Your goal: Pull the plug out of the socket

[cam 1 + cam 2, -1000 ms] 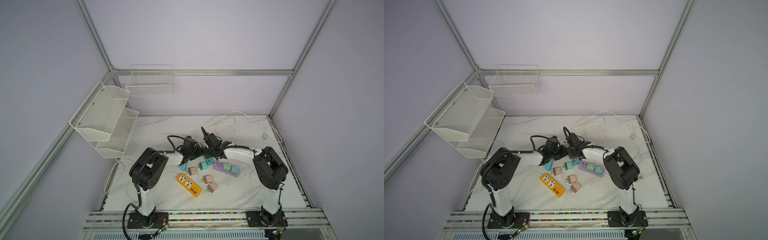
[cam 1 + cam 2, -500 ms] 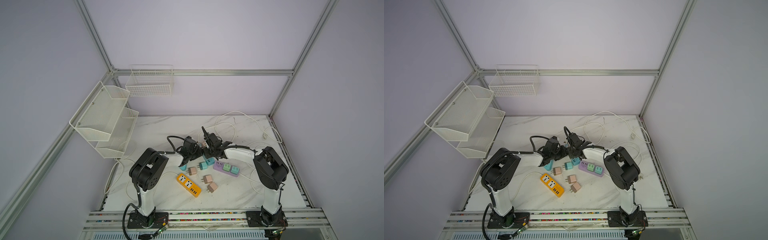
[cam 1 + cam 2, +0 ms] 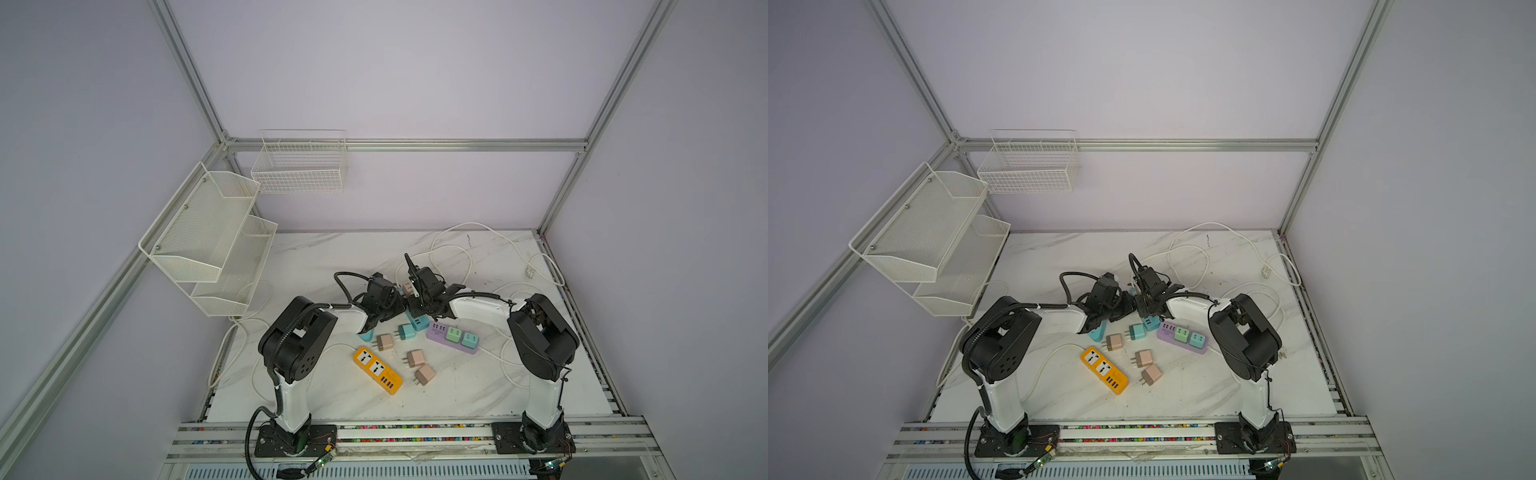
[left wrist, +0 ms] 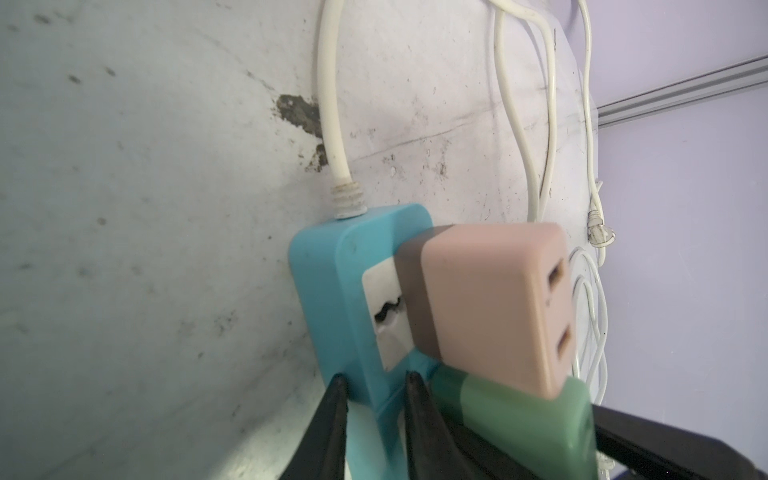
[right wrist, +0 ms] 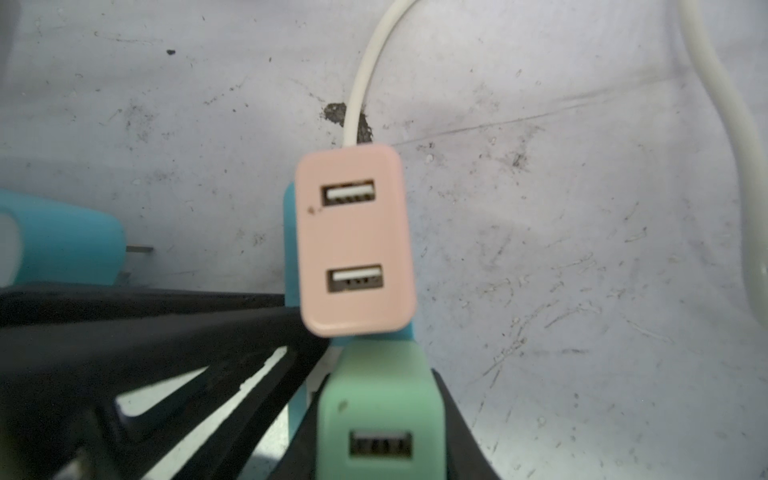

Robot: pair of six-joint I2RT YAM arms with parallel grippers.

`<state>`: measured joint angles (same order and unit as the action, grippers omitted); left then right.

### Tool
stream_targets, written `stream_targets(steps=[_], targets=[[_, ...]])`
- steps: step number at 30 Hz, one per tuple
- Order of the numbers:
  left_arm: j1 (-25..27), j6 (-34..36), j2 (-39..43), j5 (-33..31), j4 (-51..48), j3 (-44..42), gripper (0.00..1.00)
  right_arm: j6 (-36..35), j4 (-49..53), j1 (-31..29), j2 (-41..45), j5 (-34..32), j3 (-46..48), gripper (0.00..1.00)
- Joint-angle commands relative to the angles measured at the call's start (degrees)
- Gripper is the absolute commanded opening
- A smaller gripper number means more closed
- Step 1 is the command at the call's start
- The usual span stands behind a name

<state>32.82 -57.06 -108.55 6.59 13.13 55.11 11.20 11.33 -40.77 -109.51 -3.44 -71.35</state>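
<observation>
Looking wrist-side alone reveals left tool [image 4: 376, 384] clamping blue socket [image 4: 328, 274].

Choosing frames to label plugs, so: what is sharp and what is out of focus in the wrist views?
Left wrist view: pink adapter and blue power strip sharp, green adapter near the lens smeared. Right wrist view: the pink adapter's USB ports fairly crisp, green adapter soft.

No text or number can be read. A tiny dark mark [image 5: 314, 210] beside a USB port [image 5: 348, 193] on the pink plug [image 5: 355, 239] is too small to tell.
</observation>
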Motion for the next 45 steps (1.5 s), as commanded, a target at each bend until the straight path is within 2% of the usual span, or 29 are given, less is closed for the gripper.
stream_targets(steps=[1,10,18,22,25,38,45], targets=[[0.8,-0.1,-3.1,-1.9,-9.5,-2.0,0.23,0.4,-1.8,-0.1,3.3,0.4,0.7,0.09],[0.8,0.1,-3.4,-3.1,-11.7,-1.4,0.22,0.2,-1.3,-2.6,2.3,0.6,-0.4,0.07],[1.0,0.1,-4.0,-2.3,-11.7,-0.7,0.22,-1.1,-0.1,-0.2,3.6,-4.7,0.1,0.07],[1.0,0.0,-4.3,-3.0,-11.7,-0.9,0.22,-1.4,0.4,-3.6,1.9,-5.3,-1.5,0.07],[1.0,-0.1,-4.1,-2.9,-11.9,-1.1,0.21,-0.7,0.3,-4.0,1.4,-3.1,-1.6,0.06],[1.0,0.7,-0.8,-0.7,-10.8,0.4,0.21,1.2,0.8,1.8,16.6,-3.0,4.5,0.07],[1.0,2.9,4.5,0.3,-11.3,3.8,0.24,2.9,-2.5,6.1,20.5,6.1,8.0,0.07]])
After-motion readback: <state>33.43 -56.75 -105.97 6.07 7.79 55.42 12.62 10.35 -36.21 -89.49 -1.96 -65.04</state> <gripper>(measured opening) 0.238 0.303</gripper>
